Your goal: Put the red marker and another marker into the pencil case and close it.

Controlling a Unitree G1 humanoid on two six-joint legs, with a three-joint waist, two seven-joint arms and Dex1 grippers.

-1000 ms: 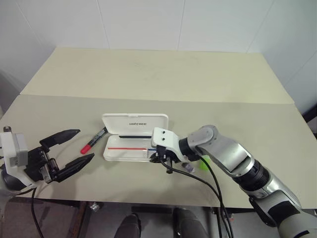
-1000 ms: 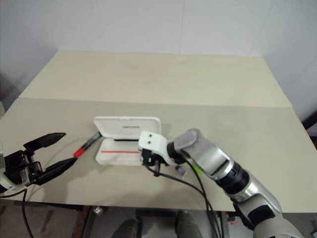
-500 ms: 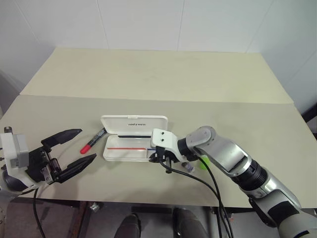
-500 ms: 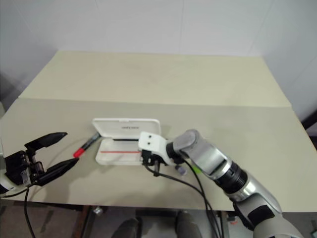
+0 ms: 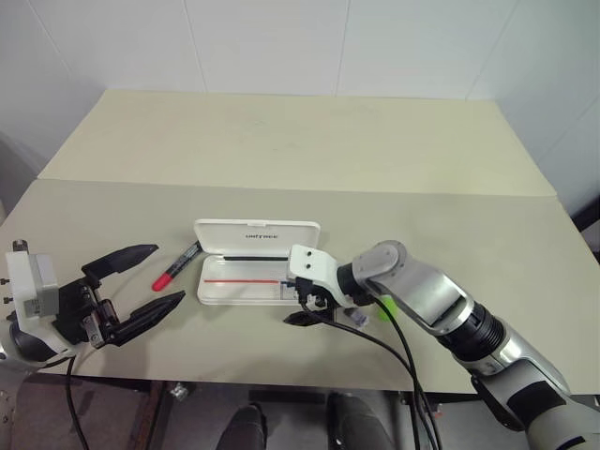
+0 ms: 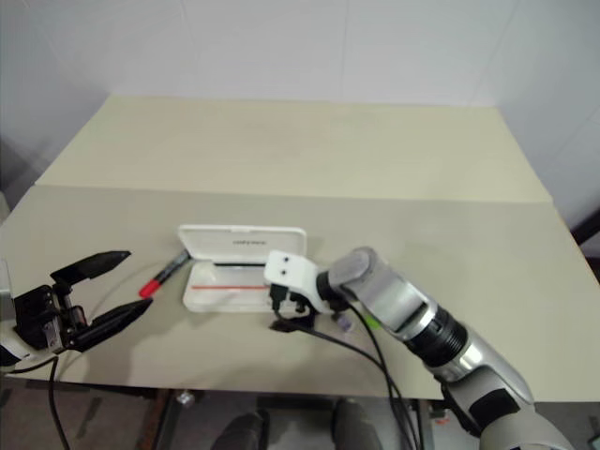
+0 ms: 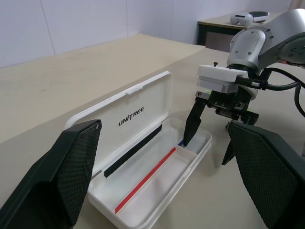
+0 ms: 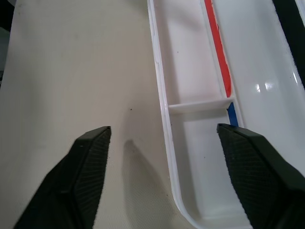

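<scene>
White pencil case (image 5: 255,265) lies open mid-table (image 5: 281,159), lid up, tray holding neither marker. Right hand (image 7: 209,138) spread wide, straddling the tray's near wall at its right end. Left hand (image 5: 141,278) wide open, holding nothing, left of the red marker (image 5: 176,266). Green marker (image 5: 384,307) lies behind the right wrist.

Robot lab or test room, bare beige table (image 5: 309,150), plain white walls (image 5: 272,47), desk with headset (image 7: 245,18) behind
</scene>
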